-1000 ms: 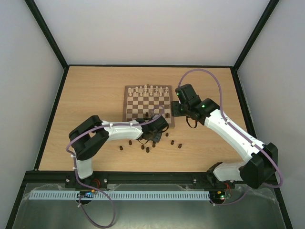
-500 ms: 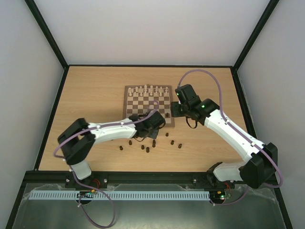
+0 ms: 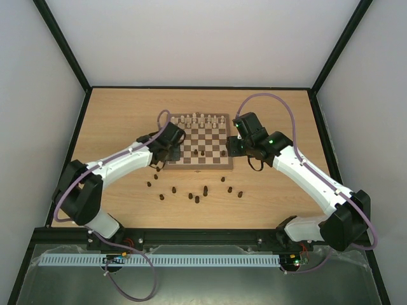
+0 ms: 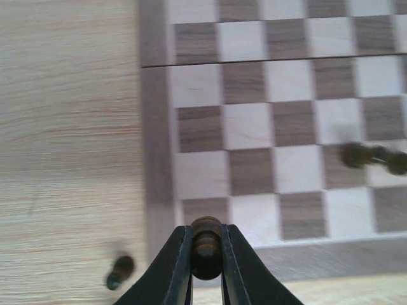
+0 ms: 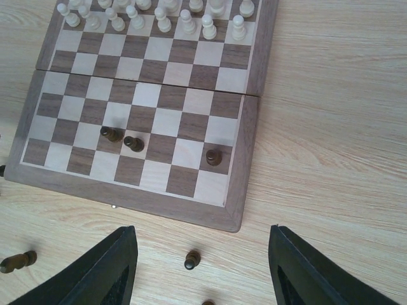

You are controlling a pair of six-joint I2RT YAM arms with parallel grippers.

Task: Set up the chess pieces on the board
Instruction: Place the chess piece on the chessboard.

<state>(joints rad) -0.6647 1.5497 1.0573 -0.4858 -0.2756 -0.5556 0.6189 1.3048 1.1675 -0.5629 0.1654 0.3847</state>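
Board (image 3: 203, 166) holds three dark chess pieces (image 5: 133, 143), others loose on the table (image 3: 114, 127) in front. Left gripper (image 4: 206, 234) pinches one dark piece (image 4: 206, 251) above the near-left corner; right gripper (image 5: 202, 248) hangs open, empty. Lower straight, centre on square, release upright.

Your left arm (image 3: 121, 164) stretches long and low toward the far centre, and its left gripper (image 4: 206, 236) is pinched tight on a dark chess piece (image 4: 206, 255). Your right arm (image 3: 308, 175) angles inward from its base. The right gripper (image 5: 202, 234) hangs with fingers well apart, holding nothing.
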